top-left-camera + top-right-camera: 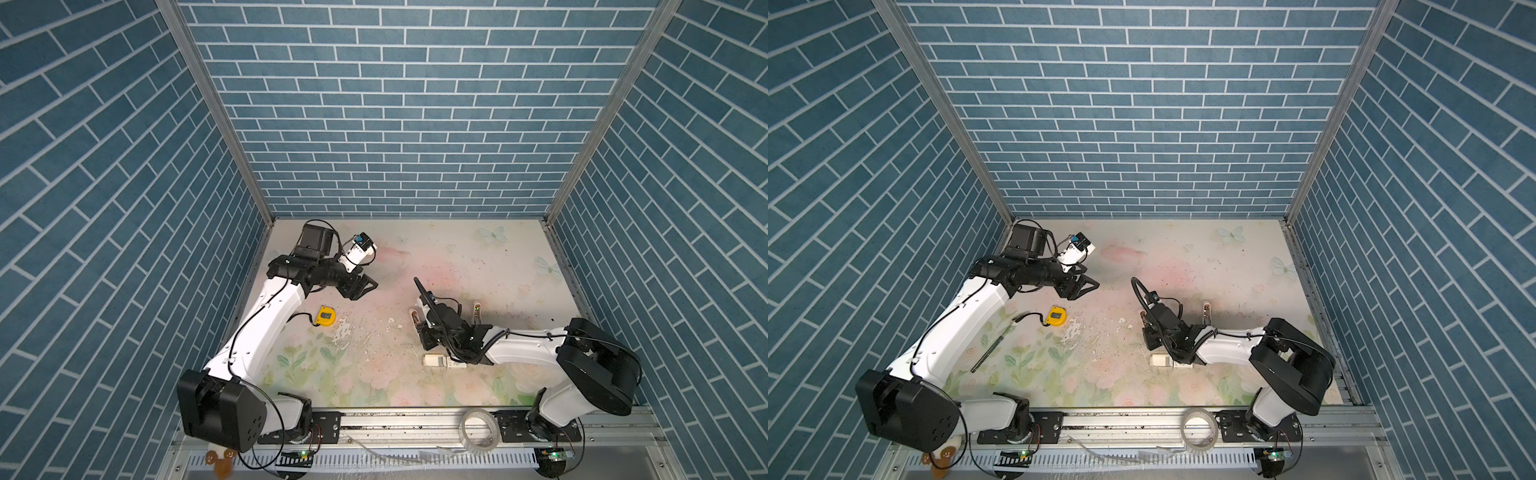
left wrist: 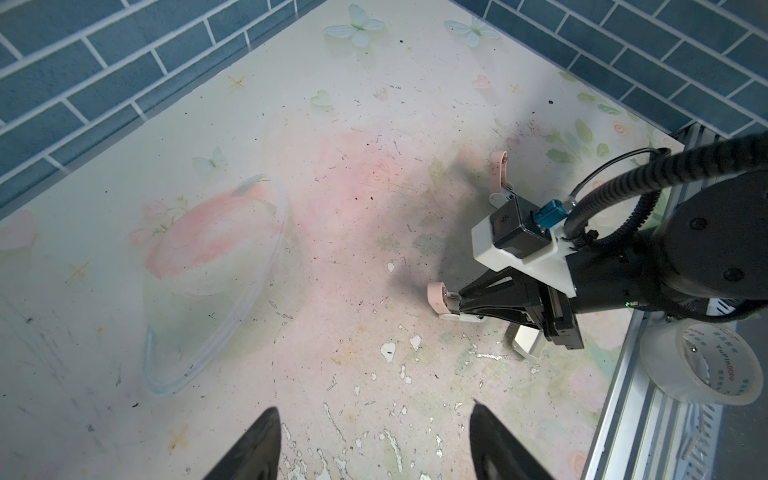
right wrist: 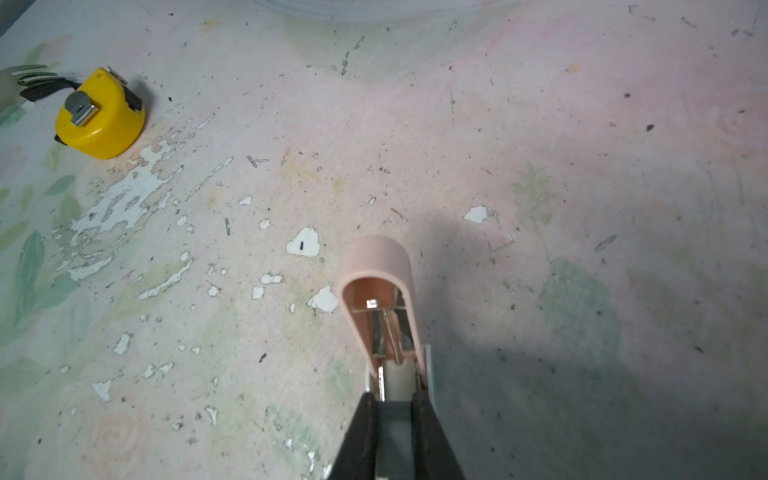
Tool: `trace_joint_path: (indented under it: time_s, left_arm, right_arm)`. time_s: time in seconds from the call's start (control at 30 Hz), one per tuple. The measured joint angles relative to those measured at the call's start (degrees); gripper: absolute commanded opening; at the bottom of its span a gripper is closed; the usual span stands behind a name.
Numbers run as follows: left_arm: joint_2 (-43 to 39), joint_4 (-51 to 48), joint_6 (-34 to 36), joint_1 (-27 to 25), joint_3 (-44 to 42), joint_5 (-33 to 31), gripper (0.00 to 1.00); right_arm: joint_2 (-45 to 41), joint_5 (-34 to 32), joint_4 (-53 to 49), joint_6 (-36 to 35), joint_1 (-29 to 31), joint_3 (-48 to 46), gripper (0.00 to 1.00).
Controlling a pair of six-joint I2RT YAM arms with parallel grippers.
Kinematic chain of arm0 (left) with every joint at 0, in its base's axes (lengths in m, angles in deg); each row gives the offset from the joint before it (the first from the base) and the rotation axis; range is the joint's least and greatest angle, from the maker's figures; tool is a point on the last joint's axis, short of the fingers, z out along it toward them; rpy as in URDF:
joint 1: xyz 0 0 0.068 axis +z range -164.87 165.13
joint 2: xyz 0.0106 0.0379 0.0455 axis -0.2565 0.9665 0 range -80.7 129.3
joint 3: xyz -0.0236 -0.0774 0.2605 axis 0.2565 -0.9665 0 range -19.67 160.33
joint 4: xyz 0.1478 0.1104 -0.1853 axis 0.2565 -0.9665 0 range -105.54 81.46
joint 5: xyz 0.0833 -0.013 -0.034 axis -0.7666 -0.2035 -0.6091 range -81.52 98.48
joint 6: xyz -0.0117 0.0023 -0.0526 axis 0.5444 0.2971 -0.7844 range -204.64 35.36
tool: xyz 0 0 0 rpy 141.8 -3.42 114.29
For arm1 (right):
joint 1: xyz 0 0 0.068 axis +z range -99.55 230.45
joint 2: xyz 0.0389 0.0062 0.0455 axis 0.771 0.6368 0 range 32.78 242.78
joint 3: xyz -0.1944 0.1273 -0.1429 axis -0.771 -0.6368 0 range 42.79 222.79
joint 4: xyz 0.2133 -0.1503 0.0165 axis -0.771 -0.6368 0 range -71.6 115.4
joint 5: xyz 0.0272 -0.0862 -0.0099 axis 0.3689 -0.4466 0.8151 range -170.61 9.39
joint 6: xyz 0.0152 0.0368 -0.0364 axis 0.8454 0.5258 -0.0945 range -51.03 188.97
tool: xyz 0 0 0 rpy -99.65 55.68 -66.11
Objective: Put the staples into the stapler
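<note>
Pink stapler point(image 3: 376, 266) within right tool point(image 3: 395, 395)

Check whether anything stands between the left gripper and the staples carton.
The right gripper, shut on the opened pink stapler, sits low just behind the carton, and its arm hides part of it in both top views. The left gripper, open, would likely have to come in around it. The yellow tape measure lies off that line.

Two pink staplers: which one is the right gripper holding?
The stapler nearer the tape measure, lid swung open, clamped in the right gripper. The other stapler sits free beside the arm.
</note>
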Motion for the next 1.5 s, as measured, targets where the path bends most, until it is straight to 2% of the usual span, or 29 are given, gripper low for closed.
trace_joint_path:
  time_s: [1.5]
  left_arm:
    - [-0.04, 1.29, -0.15, 0.0, -0.61, -0.09, 0.73]
  right_arm:
    - [1.22, -2.4, 1.68, 0.0, 1.36, -1.18, 0.17]
